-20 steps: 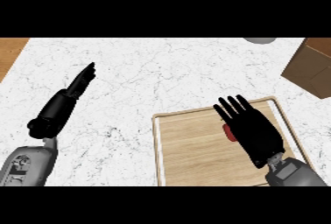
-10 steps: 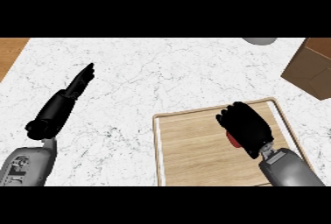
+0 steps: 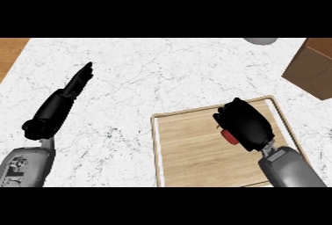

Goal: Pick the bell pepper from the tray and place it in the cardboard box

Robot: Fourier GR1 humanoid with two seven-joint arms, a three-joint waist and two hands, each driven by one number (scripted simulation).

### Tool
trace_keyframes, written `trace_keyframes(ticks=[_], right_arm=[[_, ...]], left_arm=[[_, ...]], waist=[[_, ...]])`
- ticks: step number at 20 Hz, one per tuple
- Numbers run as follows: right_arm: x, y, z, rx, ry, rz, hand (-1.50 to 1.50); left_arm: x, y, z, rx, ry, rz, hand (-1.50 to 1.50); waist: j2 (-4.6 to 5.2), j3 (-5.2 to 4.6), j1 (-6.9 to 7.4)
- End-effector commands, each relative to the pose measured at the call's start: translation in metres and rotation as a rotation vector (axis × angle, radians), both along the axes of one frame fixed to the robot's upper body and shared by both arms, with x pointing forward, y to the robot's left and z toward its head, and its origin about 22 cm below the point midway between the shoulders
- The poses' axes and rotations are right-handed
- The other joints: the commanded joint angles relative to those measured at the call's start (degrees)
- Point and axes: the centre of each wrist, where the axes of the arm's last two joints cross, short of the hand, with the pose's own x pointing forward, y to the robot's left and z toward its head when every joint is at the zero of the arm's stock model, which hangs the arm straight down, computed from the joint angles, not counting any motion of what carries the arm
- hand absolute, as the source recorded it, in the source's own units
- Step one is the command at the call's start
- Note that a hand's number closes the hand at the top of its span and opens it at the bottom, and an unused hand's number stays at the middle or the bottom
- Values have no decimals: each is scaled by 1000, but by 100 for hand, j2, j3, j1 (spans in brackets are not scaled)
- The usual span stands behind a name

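since a second ago the right hand (image 3: 243,124) has gone from flat, spread fingers above the tray (image 3: 194,154) to fingers curled down and together, clamped on the bell pepper (image 3: 229,136); half a second ago the curl had already begun, and now it is tighter, with the hand a little higher. the left hand (image 3: 73,88) has not moved: it rests well to the left of the tray, fingers straight and together, pointing away

the bell pepper is red, and only a small patch of it shows at the left edge of the right hand, under the curled fingers; the rest is hidden. it is on the tray, in the tray's upper right part

the tray is pale wood with a raised rim, lying on the white marbled table (image 3: 149,74). the cardboard box (image 3: 314,66) stands beyond the tray's upper right corner, cut by the view's edge; its inside cannot be seen
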Motion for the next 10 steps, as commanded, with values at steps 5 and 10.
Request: trace_keyframes(ticks=[5,10], right_arm=[[66,-11,30,399,137,-57,150],[70,-46,93,378,-36,-19,150]], left_arm=[[-1,-11,-2,-2,-17,-6,0],[-1,-8,-5,9,5,3,0]], waist=[[46,28,72],[14,25,-29]])
